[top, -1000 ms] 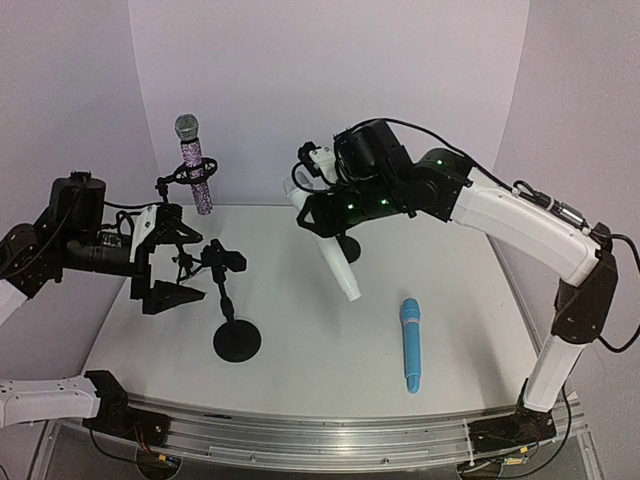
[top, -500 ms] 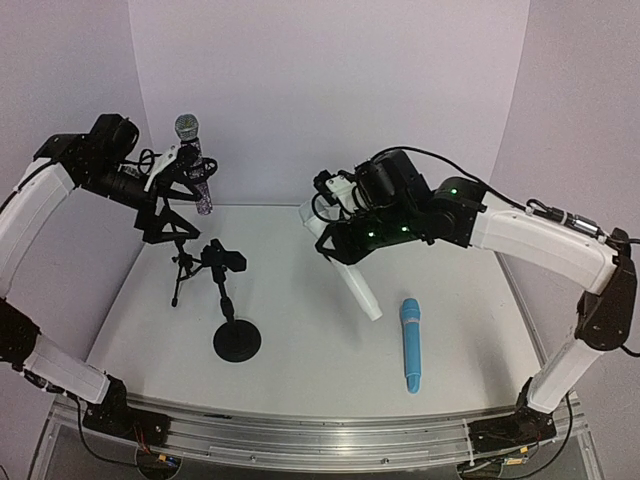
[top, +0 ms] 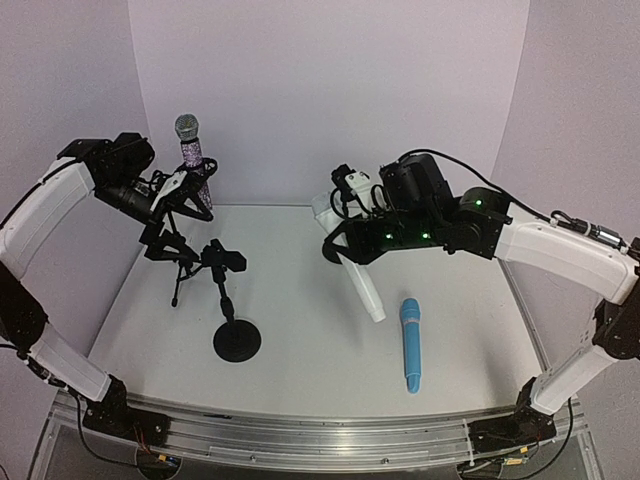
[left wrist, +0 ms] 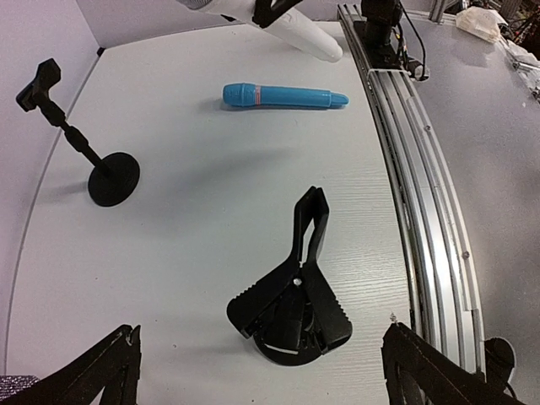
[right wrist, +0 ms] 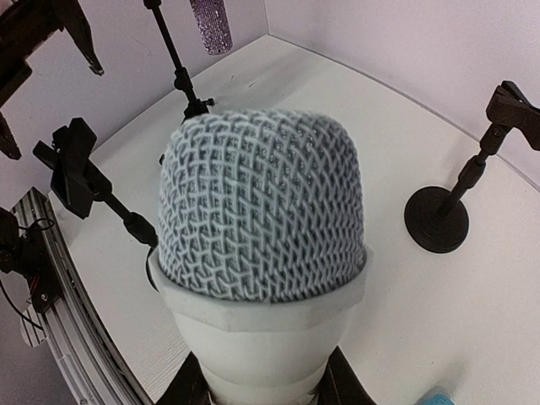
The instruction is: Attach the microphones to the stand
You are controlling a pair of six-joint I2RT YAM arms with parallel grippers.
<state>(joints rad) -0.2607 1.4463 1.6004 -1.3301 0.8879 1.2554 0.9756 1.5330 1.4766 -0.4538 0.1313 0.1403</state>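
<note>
Pale lilac walls (top: 330, 90) enclose a white desk (top: 300, 330) with a metal rail (top: 330, 430) along its near edge.

The right arm (top: 540, 240) reaches in from the right, over the middle of the desk. Its right gripper (top: 345, 250) is clenched on the white microphone (top: 362, 288), which hangs above the desk, tilted, with its tail pointing down toward the near side. In the wrist view the mesh head (right wrist: 261, 219) fills the picture, with a black finger on either side of the body just below it.

The left arm (top: 45, 210) is raised at the back left. Its left gripper (top: 162, 235) is spread wide and grasps nothing.

A tripod stand (top: 178, 270) at the back left holds the purple glitter microphone (top: 195, 165) upright. Just in front of it is a round-based stand (top: 237, 340) with an empty clip (top: 224, 258). A second round-based stand (right wrist: 436, 218), also empty, shows in the right wrist view.

The blue microphone (top: 410, 343) lies flat on the desk at the near right, apart from everything else.

The white microphone looks light, stiff and smooth, so it may slip or twist in the grip. The body below the head seems the safest place to hold it. The mesh could dent under pressure, and the lower handle needs to stay free to press into a clip.
</note>
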